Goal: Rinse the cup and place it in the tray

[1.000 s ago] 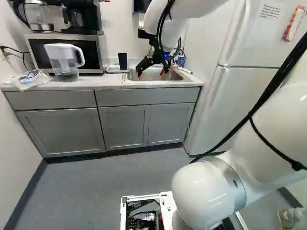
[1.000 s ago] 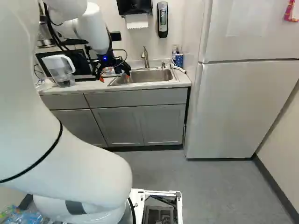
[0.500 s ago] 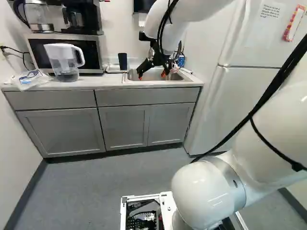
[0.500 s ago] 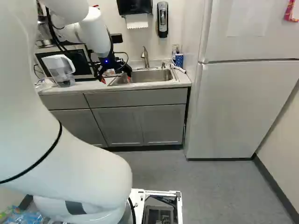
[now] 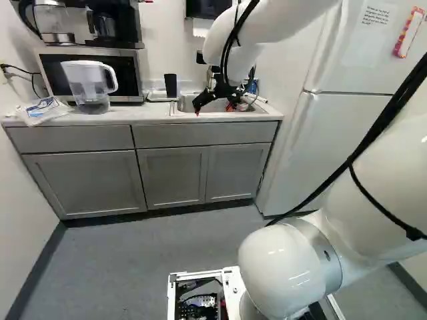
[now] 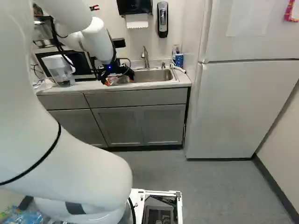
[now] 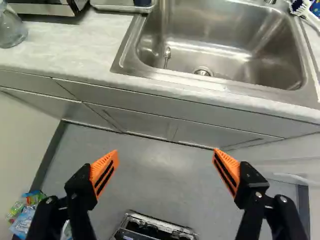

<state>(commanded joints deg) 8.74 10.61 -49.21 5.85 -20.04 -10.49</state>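
Ok so the gripper's [image 5: 213, 109] got its jaws spread super wide, by the sink's [image 7: 215, 50] 6 o'clock edge. Cup's [image 5: 171, 84] upright in the tray [image 7: 120, 8], sink's 10 o'clock, left base view.

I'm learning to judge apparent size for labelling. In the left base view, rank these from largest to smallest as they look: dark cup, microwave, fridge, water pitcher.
1. Fridge, though the arm hides part of it
2. Microwave, partly behind the pitcher
3. Water pitcher
4. Dark cup
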